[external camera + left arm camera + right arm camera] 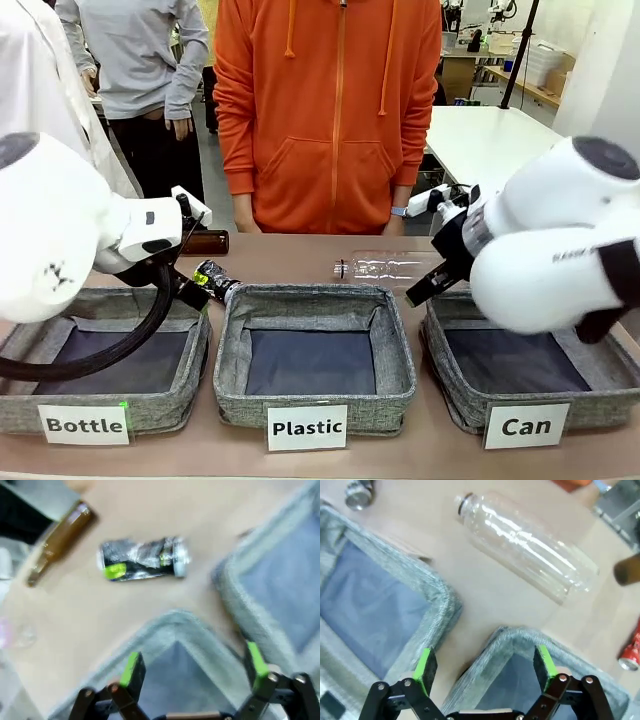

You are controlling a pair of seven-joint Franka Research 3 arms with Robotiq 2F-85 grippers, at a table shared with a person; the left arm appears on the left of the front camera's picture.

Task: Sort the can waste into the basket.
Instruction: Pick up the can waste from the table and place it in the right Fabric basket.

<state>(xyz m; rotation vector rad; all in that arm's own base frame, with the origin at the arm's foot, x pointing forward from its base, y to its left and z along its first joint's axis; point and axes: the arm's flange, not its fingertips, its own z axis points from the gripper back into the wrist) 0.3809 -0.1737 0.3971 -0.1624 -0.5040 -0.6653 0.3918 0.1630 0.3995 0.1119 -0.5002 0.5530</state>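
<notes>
Both my pincers stand apart and hold nothing. My left gripper (194,665) hangs over a basket corner, and the dark can (142,559) lies on its side on the bare table just beyond, not yet touched. The brown bottle (60,542) lies near it. My right gripper (485,661) hovers over the rim of the Can basket (520,635), with the red can (631,652) on the table near that basket's far corner and the clear bottle (525,542) lying off to the can's left.

My worries from here: the dark can is crushed and uneven, so my pads may close on a ridge and let it squirt out or roll toward the brown bottle. It also sits at the far end from the Can basket, by the Bottle and Plastic baskets. A loose grip on the way across could drop it into the wrong one. Both arms crowd the same strip of table, so a reach across could foul the other. On the right, a careless sweep for the red can could set the clear bottle rolling.
</notes>
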